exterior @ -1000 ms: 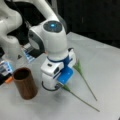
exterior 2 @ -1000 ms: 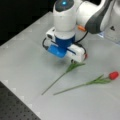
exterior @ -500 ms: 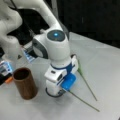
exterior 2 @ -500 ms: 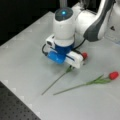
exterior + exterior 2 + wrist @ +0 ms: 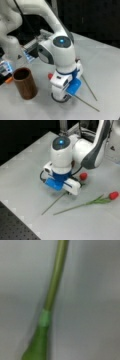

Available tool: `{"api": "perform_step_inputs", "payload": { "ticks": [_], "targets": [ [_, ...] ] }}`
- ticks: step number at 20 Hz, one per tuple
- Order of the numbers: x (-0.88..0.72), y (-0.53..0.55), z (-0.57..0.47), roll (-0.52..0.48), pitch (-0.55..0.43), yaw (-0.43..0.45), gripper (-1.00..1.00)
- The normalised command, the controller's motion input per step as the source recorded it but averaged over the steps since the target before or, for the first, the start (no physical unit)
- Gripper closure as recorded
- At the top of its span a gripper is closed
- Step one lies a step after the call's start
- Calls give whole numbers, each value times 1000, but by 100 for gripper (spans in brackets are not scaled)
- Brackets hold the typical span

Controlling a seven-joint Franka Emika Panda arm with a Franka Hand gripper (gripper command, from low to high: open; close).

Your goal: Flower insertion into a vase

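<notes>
Gripper (image 5: 65, 192): low over thin green stem (image 5: 53, 285) of nearer red-headed flower (image 5: 83, 176); jaw state cannot be told. Reddish-brown cylindrical vase (image 5: 25, 83): upright, empty, front view's left. Advice: centre on stem.

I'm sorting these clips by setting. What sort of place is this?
Probably a robotics lab bench, not a home: a bare grey table, a white arm whose pincer is down over a flower stem, a second flower, and a brown vase.
</notes>
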Motion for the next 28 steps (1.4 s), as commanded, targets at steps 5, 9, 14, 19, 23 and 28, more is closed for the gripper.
{"api": "perform_step_inputs", "payload": {
  "ticks": [5, 9, 14, 19, 23, 28],
  "targets": [
    [194, 102, -116, -7, -29, -12, -100],
    [127, 98, -60, -40, -8, -46, 100],
    [102, 59, -12, -56, 2, -53, 100],
    [77, 43, 11, -56, 29, -42, 100],
    [35, 49, 31, -48, 78, -31, 100],
    [-44, 68, 136, -86, 124, -30, 100]
  ]
}}
